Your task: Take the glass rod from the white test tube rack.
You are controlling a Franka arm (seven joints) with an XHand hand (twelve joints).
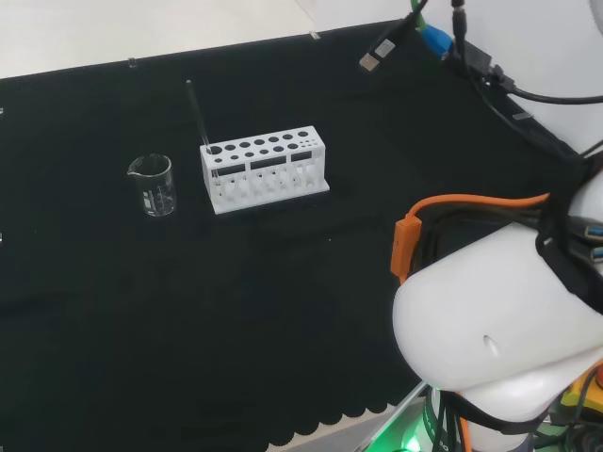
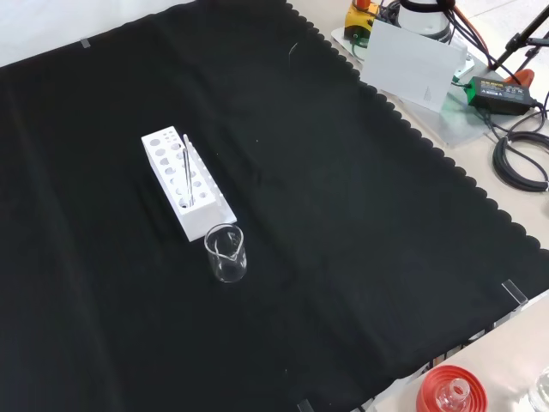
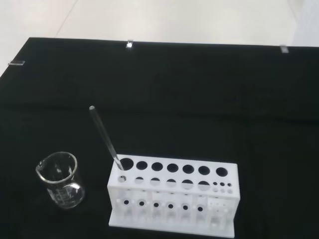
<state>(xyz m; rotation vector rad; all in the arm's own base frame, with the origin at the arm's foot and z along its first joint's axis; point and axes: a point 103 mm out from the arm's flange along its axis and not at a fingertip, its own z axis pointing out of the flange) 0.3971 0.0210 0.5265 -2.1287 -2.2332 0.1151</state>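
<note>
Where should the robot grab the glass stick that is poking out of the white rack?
Probably the upper part of the glass rod, coming from above. It leans out of an end hole of the white test tube rack, toward the beaker, so the fingers should pinch it and lift along that lean.

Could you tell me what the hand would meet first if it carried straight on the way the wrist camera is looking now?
Probably the black cloth on the table, just beyond the white test tube rack; the depth is hard to judge.

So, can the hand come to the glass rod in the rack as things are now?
Probably yes. The glass rod leans out of an end hole of the white test tube rack, its top free; only the beaker stands beside that end, apart.
</note>
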